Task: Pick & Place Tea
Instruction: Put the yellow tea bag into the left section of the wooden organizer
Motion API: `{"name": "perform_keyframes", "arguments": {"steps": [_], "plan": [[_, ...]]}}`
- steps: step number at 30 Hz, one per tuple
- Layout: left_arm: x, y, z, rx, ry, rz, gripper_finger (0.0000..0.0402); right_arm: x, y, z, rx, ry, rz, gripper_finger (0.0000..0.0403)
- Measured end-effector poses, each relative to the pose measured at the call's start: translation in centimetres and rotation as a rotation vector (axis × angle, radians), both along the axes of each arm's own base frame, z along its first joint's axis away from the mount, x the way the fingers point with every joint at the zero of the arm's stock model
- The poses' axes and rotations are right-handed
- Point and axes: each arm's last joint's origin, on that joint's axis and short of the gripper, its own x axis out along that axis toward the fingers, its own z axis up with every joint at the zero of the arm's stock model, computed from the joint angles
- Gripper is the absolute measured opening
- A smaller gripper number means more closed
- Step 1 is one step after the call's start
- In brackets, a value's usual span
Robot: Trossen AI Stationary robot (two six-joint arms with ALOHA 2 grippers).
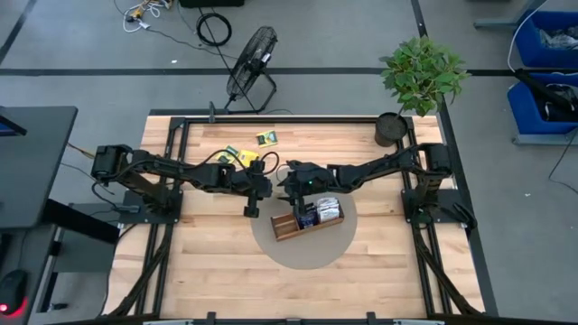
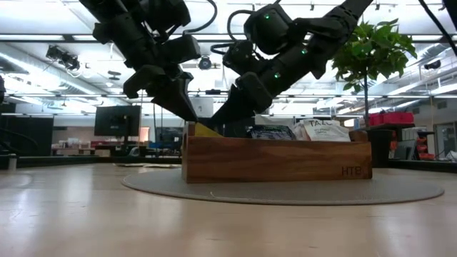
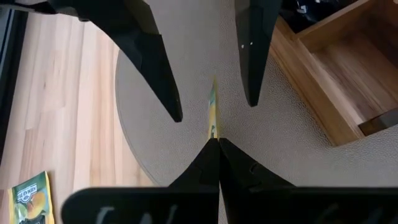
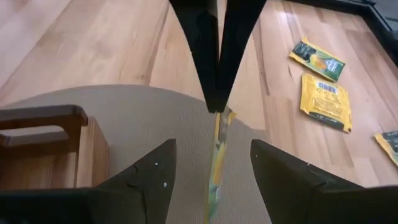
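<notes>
Wooden table (image 1: 208,271) bears round mat (image 1: 307,255), perhaps 3 sachets (image 1: 266,138).

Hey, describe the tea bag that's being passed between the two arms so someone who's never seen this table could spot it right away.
Find the wooden tray on the round grey mat; just beside its empty end the two arms meet. The yellow sachet hangs edge-on there, pinched by the left gripper, between the right gripper's open fingers. Unlike the other loose sachets lying flat on the table, it hangs in the air.

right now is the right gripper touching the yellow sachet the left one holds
Apart. In the right wrist view the right gripper stands open, gaps showing either side of the yellow sachet hanging from the shut left gripper.
</notes>
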Motion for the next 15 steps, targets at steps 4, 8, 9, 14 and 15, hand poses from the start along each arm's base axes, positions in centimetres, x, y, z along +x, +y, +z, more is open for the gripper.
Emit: {"name": "perform_keyframes", "arguments": {"steps": [4, 8, 9, 14, 15], "plan": [[0.02, 0.0, 0.02, 0.0, -0.003, 0.0, 0.0001, -0.08, 0.0, -0.08, 0.018, 0.012, -0.013, 0.0215], [0.06, 0.0, 0.05, 0.0, -0.008, 0.0, 0.0001, -0.15, -0.13, -0.17, 0.031, 0.023, -0.027, 0.0204], [0.06, 0.0, 0.05, -0.001, -0.009, 0.001, 0.0001, -0.17, -0.15, -0.21, 0.033, 0.028, -0.029, 0.0199], [0.07, 0.0, 0.06, -0.003, -0.011, 0.002, 0.0001, -0.23, -0.19, -0.29, 0.037, 0.038, -0.034, 0.0164], [0.08, 0.0, 0.07, -0.003, -0.012, 0.002, 0.0001, -0.24, -0.19, -0.3, 0.038, 0.04, -0.034, 0.0158]]}}
